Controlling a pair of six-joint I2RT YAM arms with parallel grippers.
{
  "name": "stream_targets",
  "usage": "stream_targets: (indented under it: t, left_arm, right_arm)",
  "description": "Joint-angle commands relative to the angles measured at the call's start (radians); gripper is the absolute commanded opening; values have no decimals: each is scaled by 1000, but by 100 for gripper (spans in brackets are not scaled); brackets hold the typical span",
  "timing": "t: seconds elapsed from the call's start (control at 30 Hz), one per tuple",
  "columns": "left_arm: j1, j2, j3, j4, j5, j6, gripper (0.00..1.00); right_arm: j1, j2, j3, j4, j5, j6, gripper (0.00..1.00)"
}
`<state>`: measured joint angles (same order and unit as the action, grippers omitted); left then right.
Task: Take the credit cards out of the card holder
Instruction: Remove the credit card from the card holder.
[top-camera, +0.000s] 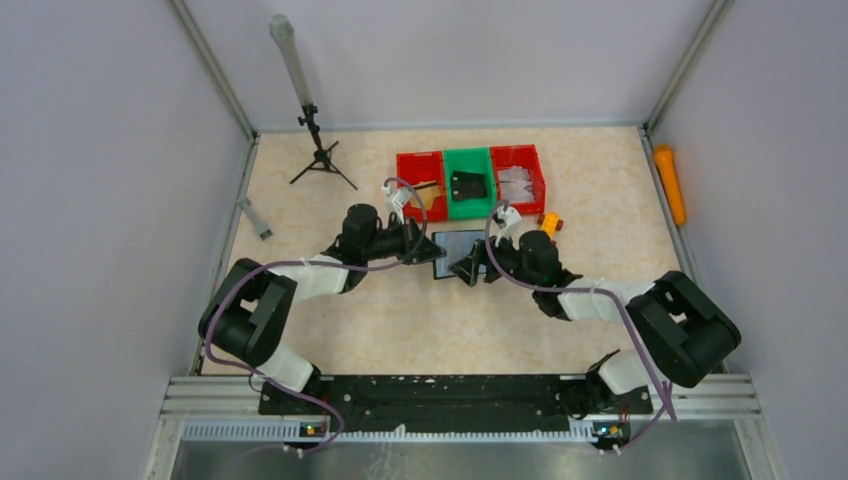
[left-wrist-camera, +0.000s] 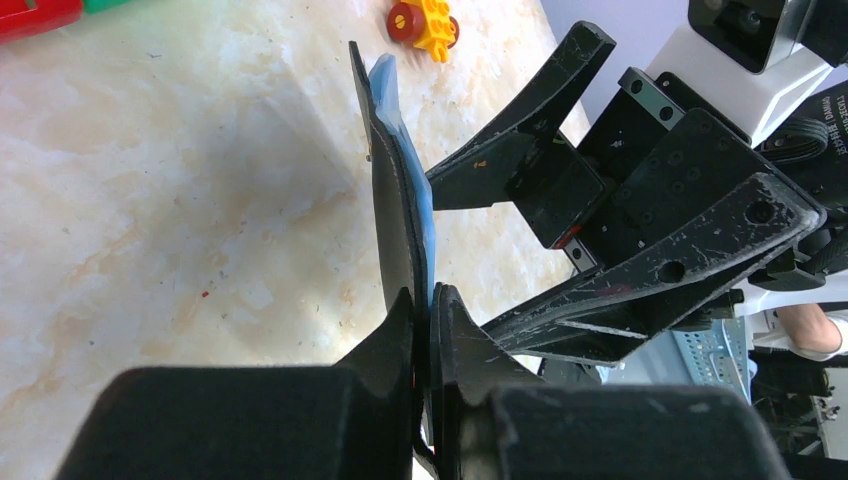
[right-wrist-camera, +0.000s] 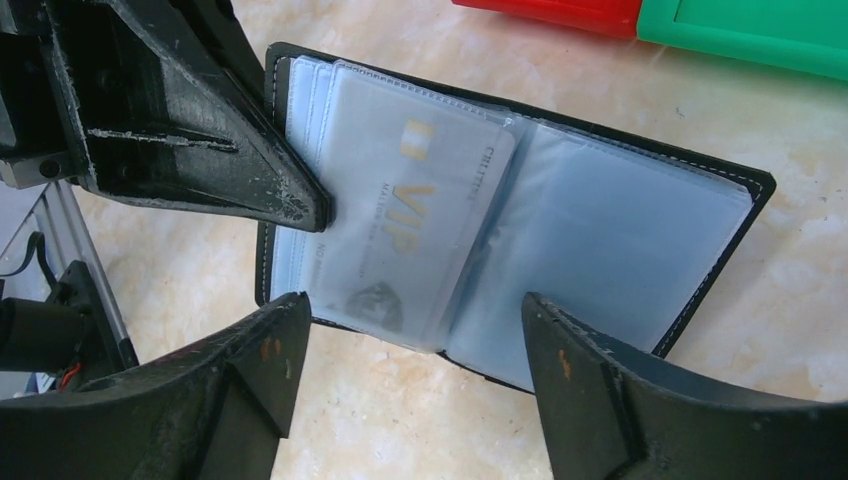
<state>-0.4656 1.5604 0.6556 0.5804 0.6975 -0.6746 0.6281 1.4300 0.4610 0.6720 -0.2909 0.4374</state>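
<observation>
The card holder (top-camera: 461, 243) is held open above the table in front of the bins. In the right wrist view it shows a black rim and pale grey-blue clear sleeves (right-wrist-camera: 620, 230). A pale card marked VIP (right-wrist-camera: 415, 215) sits in a left-hand sleeve. My left gripper (left-wrist-camera: 428, 300) is shut on the holder's left edge, and the holder is seen edge-on (left-wrist-camera: 398, 200). Its fingers (right-wrist-camera: 255, 170) show in the right wrist view pinching that edge. My right gripper (right-wrist-camera: 415, 318) is open at the holder's near edge, its fingertips either side of the spine and holding nothing.
Three bins stand at the back: red (top-camera: 420, 158), green (top-camera: 468, 156) with a small black case (top-camera: 468, 185) inside, red (top-camera: 518, 153). A yellow and red toy (top-camera: 549, 222) lies right of the holder. A tripod (top-camera: 318, 150) stands at the back left. An orange cylinder (top-camera: 668, 183) lies along the right wall.
</observation>
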Motion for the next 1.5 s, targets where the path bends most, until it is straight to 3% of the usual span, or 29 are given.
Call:
stream_targets:
  t: [0.0, 0.4, 0.53, 0.67, 0.83, 0.97, 1.27, 1.47]
  left_arm:
    - [-1, -25, -4, 93, 39, -14, 7]
    - [-2, -7, -26, 241, 126, -93, 16]
    - [-2, -5, -23, 238, 133, -95, 17]
    - [-2, 0, -15, 219, 129, -90, 5]
    - [-2, -19, -11, 160, 98, -55, 0]
    - [-2, -29, -8, 121, 75, -33, 0]
    - [-2, -26, 4, 79, 61, -20, 0]
    - [-2, 5, 18, 101, 96, -45, 0]
  right_arm:
    - [10, 6, 42, 42, -26, -16, 75]
    - [10, 36, 71, 10, 28, 7, 33]
    - [10, 36, 72, 6, 40, 6, 31]
    - [10, 23, 65, 7, 55, 5, 31]
    - [6, -20, 76, -122, 262, 12, 37]
    - [-1, -37, 71, -156, 334, 26, 37]
    - [-15, -40, 73, -159, 313, 30, 37]
    - [-15, -17, 59, -49, 133, 11, 35]
